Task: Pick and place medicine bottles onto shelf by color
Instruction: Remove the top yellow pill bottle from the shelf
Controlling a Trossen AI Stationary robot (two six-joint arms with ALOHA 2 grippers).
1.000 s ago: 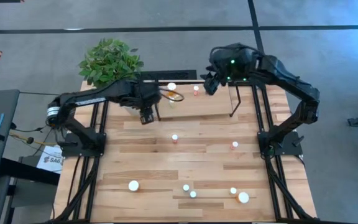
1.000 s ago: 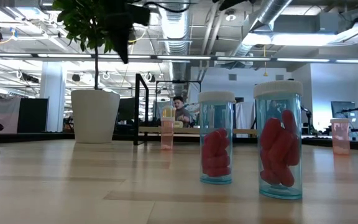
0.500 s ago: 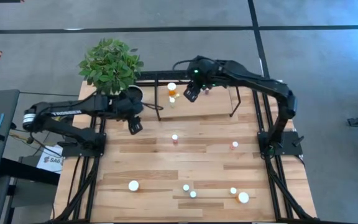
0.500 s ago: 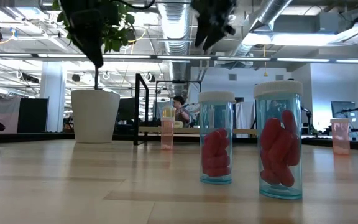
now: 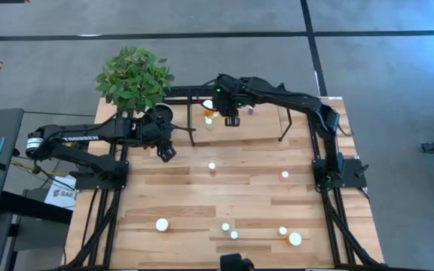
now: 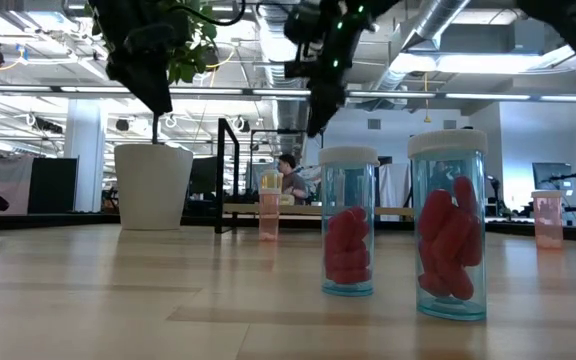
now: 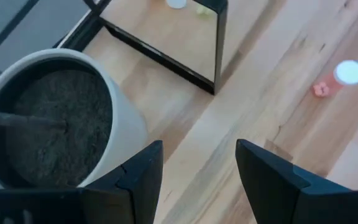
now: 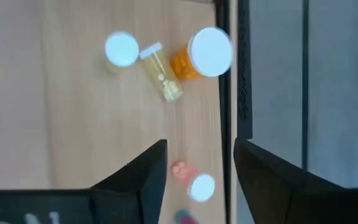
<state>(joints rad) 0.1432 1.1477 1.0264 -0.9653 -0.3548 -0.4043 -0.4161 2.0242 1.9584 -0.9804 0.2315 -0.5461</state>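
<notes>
The right gripper (image 5: 231,120) hangs over the shelf (image 5: 262,126) at the table's (image 5: 187,203) far edge, fingers (image 8: 143,177) apart and empty. Under it, an orange bottle (image 8: 199,55) stands near the shelf's edge, a thin pale one (image 8: 160,73) lies tipped beside it, and a pinkish one (image 8: 191,180) stands further along. The left gripper (image 5: 167,153) waits above the table beside the plant pot (image 7: 45,118), its fingers (image 7: 135,177) also apart, holding nothing. More bottles remain unshelved: one pinkish bottle (image 5: 212,166) mid-table, another (image 5: 284,175) toward the right, and white-capped ones (image 5: 225,226) clustered along the near edge.
</notes>
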